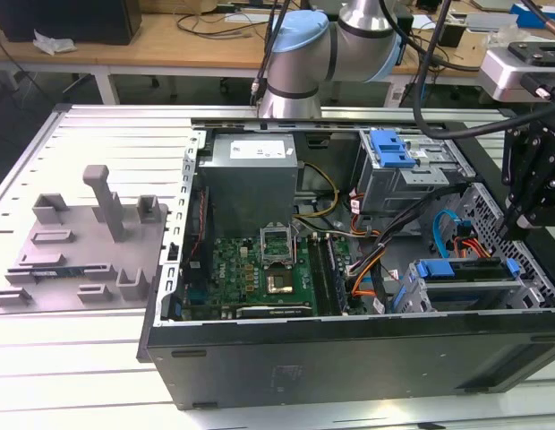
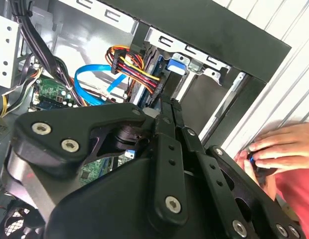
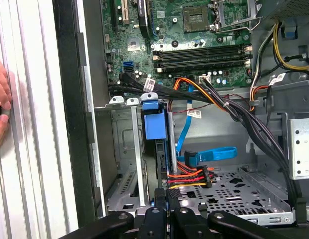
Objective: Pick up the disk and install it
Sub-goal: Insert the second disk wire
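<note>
The gripper (image 3: 162, 196) hangs over the drive cage (image 3: 129, 149), jaws almost closed, tips at the disk (image 3: 155, 124). The disk sits edge-up in its slot, blue bracket outermost, cabled at three o'clock. A person's hand (image 2: 279, 147) rests on the tabletop (image 1: 98, 376) beyond.
</note>
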{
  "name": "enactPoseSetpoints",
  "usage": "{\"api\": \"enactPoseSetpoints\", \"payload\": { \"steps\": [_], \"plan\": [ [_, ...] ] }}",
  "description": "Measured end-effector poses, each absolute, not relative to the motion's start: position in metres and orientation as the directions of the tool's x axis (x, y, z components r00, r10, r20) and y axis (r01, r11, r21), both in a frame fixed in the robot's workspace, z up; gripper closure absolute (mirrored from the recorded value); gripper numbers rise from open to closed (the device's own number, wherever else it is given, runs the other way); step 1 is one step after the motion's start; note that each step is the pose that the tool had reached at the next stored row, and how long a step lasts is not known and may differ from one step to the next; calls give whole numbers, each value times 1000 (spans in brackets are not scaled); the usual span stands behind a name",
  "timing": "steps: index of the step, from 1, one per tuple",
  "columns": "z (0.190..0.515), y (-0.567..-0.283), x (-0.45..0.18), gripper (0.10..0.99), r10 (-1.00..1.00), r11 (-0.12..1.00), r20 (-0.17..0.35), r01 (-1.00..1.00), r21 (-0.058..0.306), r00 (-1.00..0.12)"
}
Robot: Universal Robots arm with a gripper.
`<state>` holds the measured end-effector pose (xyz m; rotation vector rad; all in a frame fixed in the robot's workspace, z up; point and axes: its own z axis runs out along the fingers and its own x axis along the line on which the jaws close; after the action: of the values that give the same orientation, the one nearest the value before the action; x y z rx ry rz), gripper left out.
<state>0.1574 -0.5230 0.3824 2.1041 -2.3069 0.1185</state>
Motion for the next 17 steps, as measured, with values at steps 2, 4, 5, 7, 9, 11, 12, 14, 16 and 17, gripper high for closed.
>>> {"api": "enactPoseSetpoints", "payload": {
  "steps": [2,4,5,7,9,11,12,14,16,17],
  "plan": [
    [382,-517,157,929,-993,90,68,-995,-45,-93],
    [382,-505,157,929,-992,89,85,-995,-46,-93],
    [382,-501,157,929,-991,89,95,-995,-47,-93],
    [382,-490,157,929,-988,88,121,-995,-49,-93],
    [382,-481,157,918,-985,86,146,-995,-51,-93],
    [382,-471,157,918,-981,85,172,-995,-53,-93],
    [382,-466,157,855,-979,84,182,-995,-53,-93],
    [382,-452,157,843,-972,83,217,-995,-56,-93],
    [382,-447,157,843,-969,82,229,-995,-57,-93],
    [382,-445,157,776,-967,81,236,-995,-58,-93]
  ]
}}
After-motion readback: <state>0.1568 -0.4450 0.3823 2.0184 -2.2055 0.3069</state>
